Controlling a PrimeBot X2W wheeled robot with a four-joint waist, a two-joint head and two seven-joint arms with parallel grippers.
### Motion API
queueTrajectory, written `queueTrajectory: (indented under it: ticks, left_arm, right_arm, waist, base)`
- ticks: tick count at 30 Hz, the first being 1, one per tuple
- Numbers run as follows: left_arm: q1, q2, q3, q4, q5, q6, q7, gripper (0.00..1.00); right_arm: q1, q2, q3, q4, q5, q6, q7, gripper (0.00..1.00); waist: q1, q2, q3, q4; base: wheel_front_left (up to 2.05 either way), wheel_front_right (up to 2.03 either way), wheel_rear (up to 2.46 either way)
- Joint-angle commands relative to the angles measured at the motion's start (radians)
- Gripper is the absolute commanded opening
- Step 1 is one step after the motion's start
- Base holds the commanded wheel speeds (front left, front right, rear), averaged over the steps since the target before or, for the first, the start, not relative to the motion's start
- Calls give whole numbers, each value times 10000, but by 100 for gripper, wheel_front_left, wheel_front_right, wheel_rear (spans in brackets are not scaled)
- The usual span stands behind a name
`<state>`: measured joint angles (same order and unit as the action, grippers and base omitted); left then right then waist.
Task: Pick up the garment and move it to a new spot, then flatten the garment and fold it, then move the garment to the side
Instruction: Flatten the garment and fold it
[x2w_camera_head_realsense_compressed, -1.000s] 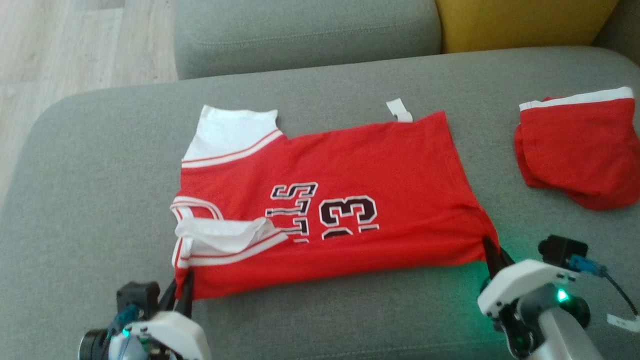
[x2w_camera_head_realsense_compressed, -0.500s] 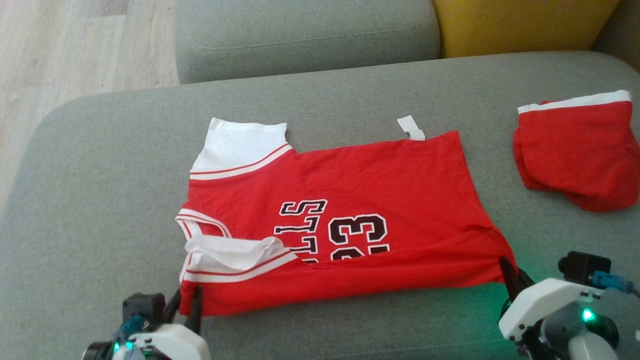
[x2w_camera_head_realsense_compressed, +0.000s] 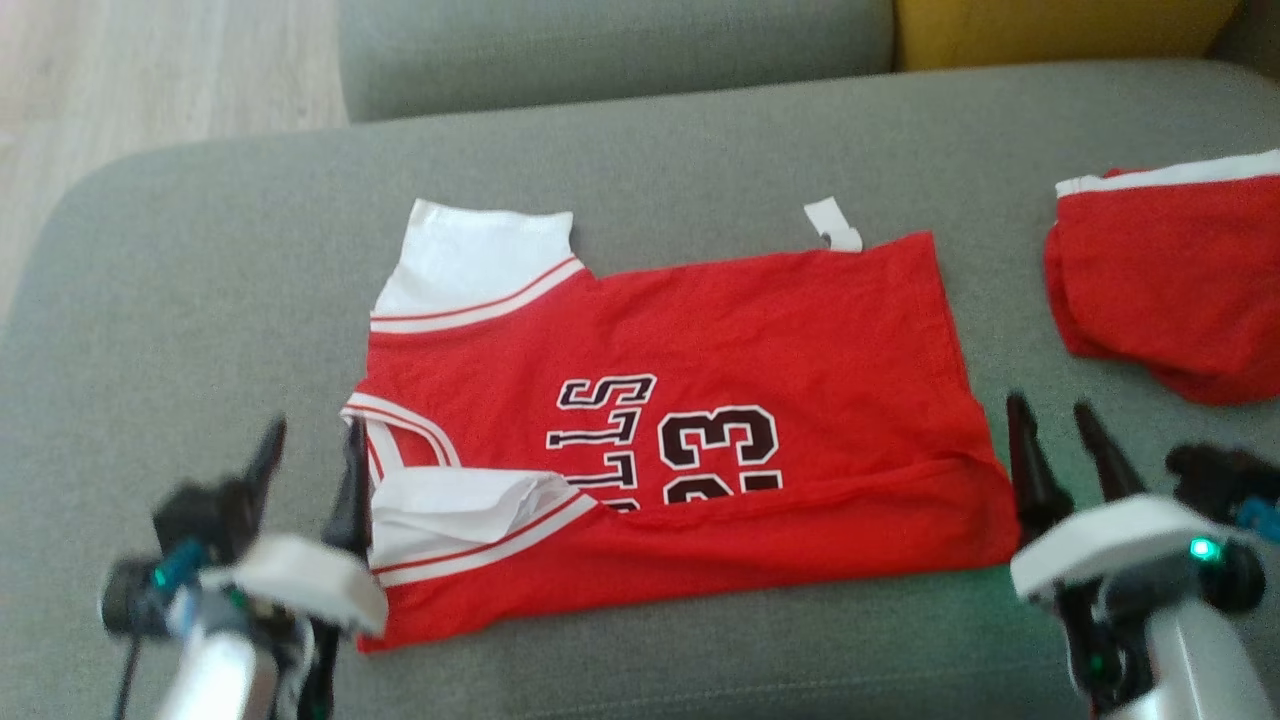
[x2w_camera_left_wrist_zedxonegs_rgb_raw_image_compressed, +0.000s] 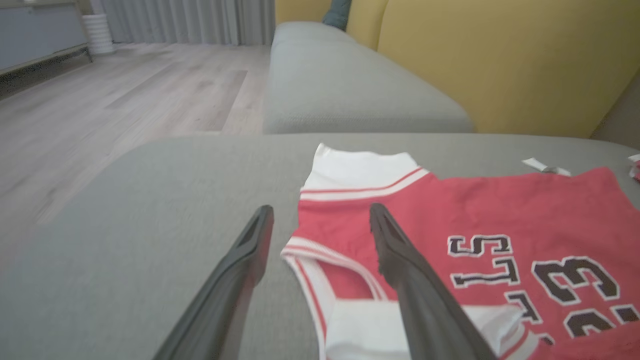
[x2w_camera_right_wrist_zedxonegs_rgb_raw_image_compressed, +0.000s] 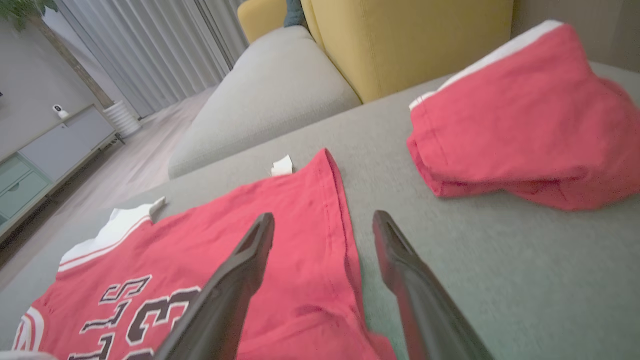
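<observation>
- The red jersey (x2w_camera_head_realsense_compressed: 700, 400) lies spread out sideways on the grey sofa seat (x2w_camera_head_realsense_compressed: 200, 300), neck end to the robot's left. Its near long edge is flipped up over the bottom of the "23" print.
- The left gripper (x2w_camera_head_realsense_compressed: 315, 430) is right at the neck end. Its fingers are spread wide with nothing in them.
- The right gripper (x2w_camera_head_realsense_compressed: 1048, 405) is just off the hem on the other side, also wide open and empty, over bare cushion.
- A small white tag (x2w_camera_head_realsense_compressed: 833, 222) sticks out at the far hem corner.
- A second red garment (x2w_camera_head_realsense_compressed: 1170, 280) sits bunched up further right, well apart from the jersey.
</observation>
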<state>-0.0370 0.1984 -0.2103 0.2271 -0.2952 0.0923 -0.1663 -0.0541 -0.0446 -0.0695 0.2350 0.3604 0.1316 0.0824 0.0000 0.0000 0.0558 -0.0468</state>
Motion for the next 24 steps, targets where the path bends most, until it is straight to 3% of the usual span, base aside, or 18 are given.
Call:
queueTrajectory:
  ticks: [1,5,8,11,15,24]
  left_arm:
    - [-800,290,417,-397,-76,-59,-87,100]
    - [-2315,638,147,-408,-97,-760,453,100]
    - [-3807,940,-145,107,-371,-1579,1502,100]
    - [-5411,1424,-471,928,-619,-2029,2580,100]
    - [-7710,2359,-1452,2545,-1337,-2220,4231,100]
    - [-9890,3988,-3951,4065,-2522,-2228,5042,100]
  right_arm:
    - [-714,-58,280,-450,-92,-9,-198,100]
    - [-1666,-57,388,-367,-440,-9,-462,100]
    - [-2509,-57,556,-302,-728,-9,-439,100]
    - [-3372,-57,763,-200,-955,-9,-384,100]
    - [-4583,-57,1186,111,-1189,-9,-345,100]
    - [-5737,-57,1882,687,-1063,-9,-610,100]
  waist:
    - [0,0,265,-25]
    - [0,0,975,-92]
    - [0,0,1653,-209]
    - [0,0,2296,-427]
    - [0,0,3203,-916]
    - [0,0,3955,-1552]
  base:
    - [0,0,0]
    - [0,0,0]
    - [0,0,0]
    - [0,0,0]
    - [0,0,0]
    - [0,0,0]
